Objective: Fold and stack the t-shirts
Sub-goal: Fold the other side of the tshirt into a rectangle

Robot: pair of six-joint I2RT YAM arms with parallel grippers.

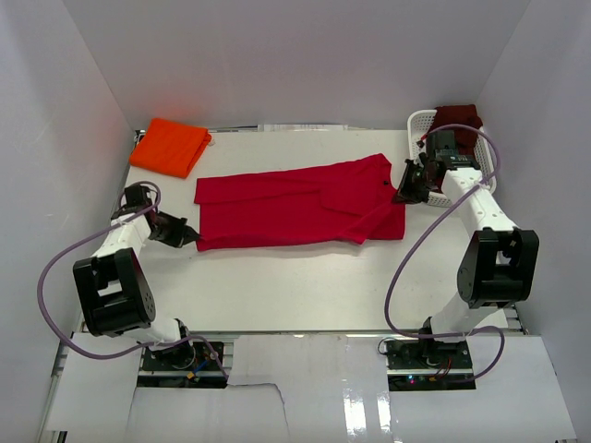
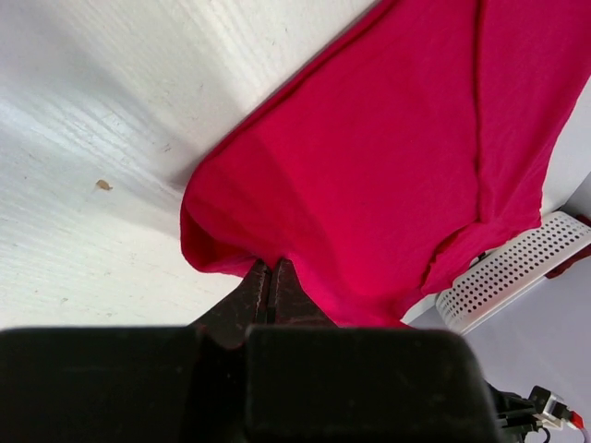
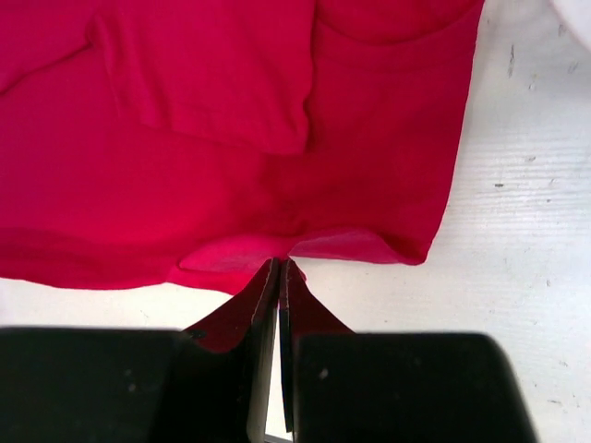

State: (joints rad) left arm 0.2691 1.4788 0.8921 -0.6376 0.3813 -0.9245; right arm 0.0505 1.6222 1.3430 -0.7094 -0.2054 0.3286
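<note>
Got both clamped on the red t-shirt mid-frame: left gripper on its left hem, right gripper on the right edge, held edge raised off the table. Looks like mid-fold to me, so next I need both ends carried over together. Farther back, the orange t-shirt sits folded upper left, and the maroon t-shirt is in the basket upper right.

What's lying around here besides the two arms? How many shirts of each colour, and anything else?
red t-shirt, spread out in the middle: 1
orange t-shirt, folded at the far left: 1
maroon t-shirt, in the basket: 1
white basket, far right: 1
Total: 4 things, 3 of them shirts
</note>
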